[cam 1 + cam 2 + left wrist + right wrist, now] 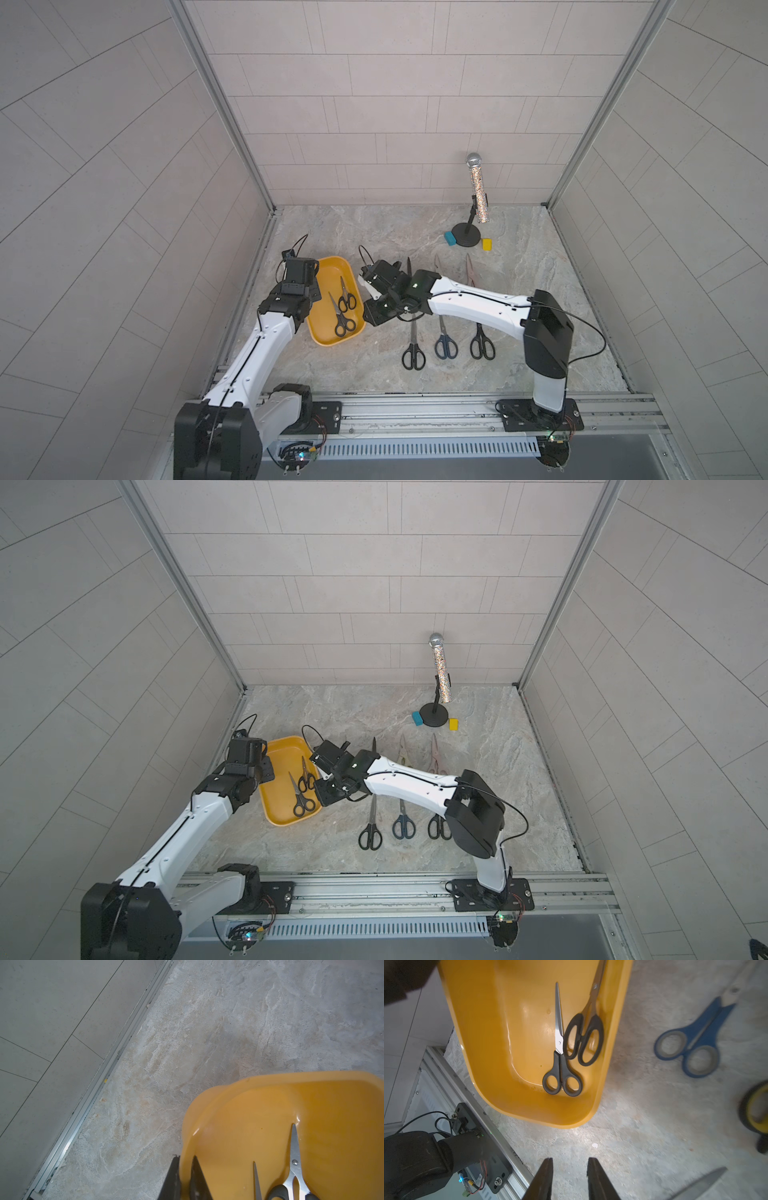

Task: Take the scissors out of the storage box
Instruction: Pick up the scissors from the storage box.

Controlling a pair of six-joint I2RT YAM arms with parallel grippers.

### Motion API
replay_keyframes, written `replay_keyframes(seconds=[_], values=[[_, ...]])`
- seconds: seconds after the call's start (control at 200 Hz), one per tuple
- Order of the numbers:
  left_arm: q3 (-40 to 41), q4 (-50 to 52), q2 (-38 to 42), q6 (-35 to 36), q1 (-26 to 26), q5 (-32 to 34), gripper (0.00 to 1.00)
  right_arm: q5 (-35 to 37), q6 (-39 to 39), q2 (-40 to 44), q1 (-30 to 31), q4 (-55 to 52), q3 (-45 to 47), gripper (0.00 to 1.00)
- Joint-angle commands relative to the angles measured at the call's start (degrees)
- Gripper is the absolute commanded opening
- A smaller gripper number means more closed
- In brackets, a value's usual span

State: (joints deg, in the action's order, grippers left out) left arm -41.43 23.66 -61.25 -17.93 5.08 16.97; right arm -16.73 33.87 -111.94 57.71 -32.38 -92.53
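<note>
Beyond parted, empty right fingers (544, 1180): storage box (500, 1043) holding two scissors (561, 1068); left fingers (198, 1180) seemingly pinch its wall

The box (483, 1032) is smooth, glossy yellow plastic. The scissors (560, 1043) in it have shiny metal blades and matt black plastic handles. The table (643, 1126) looks like rough, matt veined stone.
</note>
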Motion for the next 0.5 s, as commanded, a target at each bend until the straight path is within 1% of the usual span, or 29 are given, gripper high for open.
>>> replay_keyframes(seconds=[0.0,0.11,0.325,0.495], values=[[0.52,-0.37,-0.16,1.16,0.37,0.96,0.0,-3.41,-4.37,-3.64,1.06,0.55,-3.34,0.32],[0.32,-0.11,-0.54,1.24,0.28,0.89,0.0,-3.25,-6.62,-7.08,1.26,0.36,-5.51,0.32],[0.18,-0.11,-0.97,1.15,0.6,-0.38,0.0,0.03,-9.86,-12.26,1.26,-0.64,-8.82,0.31],[-0.03,0.07,-0.81,1.17,1.13,-0.62,0.0,5.39,-13.09,-17.66,1.31,-5.7,-15.56,0.29]])
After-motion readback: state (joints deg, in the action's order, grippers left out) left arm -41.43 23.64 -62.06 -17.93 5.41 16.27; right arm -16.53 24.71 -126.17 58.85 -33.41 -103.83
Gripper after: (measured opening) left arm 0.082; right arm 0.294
